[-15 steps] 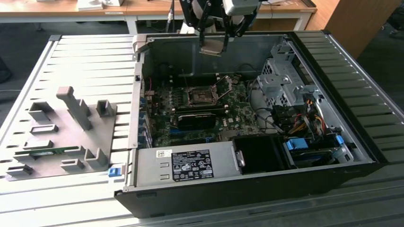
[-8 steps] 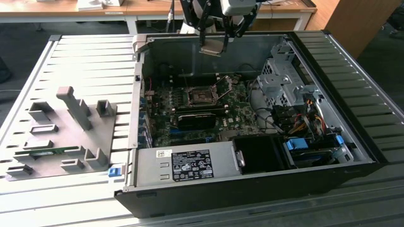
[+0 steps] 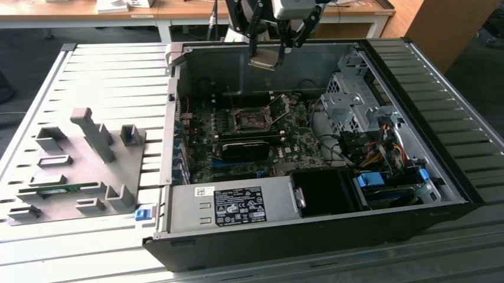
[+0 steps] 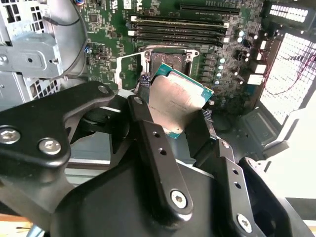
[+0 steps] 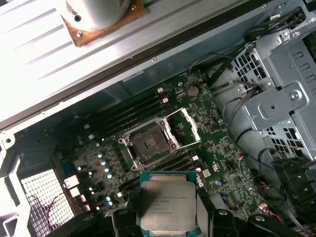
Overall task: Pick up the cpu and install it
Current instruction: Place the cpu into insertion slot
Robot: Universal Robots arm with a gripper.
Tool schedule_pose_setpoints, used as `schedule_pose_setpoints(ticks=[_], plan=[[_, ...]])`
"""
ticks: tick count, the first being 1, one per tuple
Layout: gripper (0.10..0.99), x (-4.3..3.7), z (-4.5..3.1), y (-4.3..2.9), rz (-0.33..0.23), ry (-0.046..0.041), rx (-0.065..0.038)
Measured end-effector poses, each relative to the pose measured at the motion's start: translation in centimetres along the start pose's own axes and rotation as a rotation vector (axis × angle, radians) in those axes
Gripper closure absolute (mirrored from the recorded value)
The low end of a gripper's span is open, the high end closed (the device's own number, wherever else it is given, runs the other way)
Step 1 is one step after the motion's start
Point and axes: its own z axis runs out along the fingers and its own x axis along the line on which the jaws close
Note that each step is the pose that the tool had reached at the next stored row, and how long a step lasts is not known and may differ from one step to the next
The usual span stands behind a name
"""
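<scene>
A robotics lab or electronics workshop. In the exterior view, an open computer case (image 3: 315, 236) lies on its side on a ribbed metal workbench (image 3: 110, 76), its circuit board (image 3: 291, 141) exposed. A robot arm's gripper (image 3: 270, 52) hangs over the case at twelve o'clock. At nine o'clock from the case sits a grey board of plastic holders (image 3: 79, 171). Beyond the bench, at twelve o'clock, pale wooden desks (image 3: 79, 12) stand on a dark floor (image 3: 23, 53).

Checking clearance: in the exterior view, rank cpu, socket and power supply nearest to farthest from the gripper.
1. cpu, held in the gripper.
2. socket, on the motherboard.
3. power supply, at the case edge nearest the camera.
</scene>
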Motion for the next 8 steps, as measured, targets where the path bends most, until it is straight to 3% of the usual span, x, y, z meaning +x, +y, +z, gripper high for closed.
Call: schedule_pose_setpoints(ticks=[8], plan=[[0.549,0.0,0.01,0.0,0.049,-0.003,-0.001]])
